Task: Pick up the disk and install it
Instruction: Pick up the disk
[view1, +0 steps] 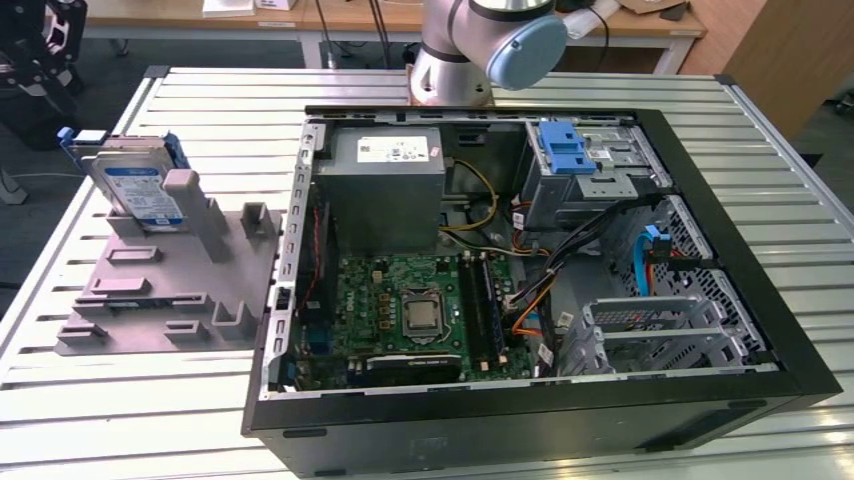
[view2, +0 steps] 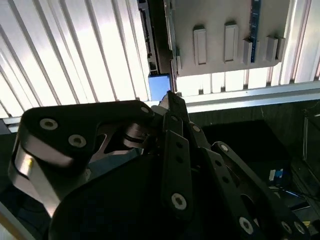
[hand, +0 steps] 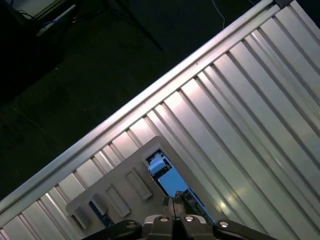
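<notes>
The disk stands upright in a slot of the grey fixture on the exterior view's left, silver with a white-and-blue label and a blue carrier. Both wrist views look down on its blue top edge. My gripper hangs above and just off that edge, near the table's rim. Its black fingers are pressed together, shut on nothing. In the exterior view the gripper is the dark body at the far upper left, beyond the disk.
An open black computer case lies on the slatted aluminium table. Inside are a grey power-supply box, a green motherboard, a cage with a blue latch and a metal bay. The arm's base stands behind the case.
</notes>
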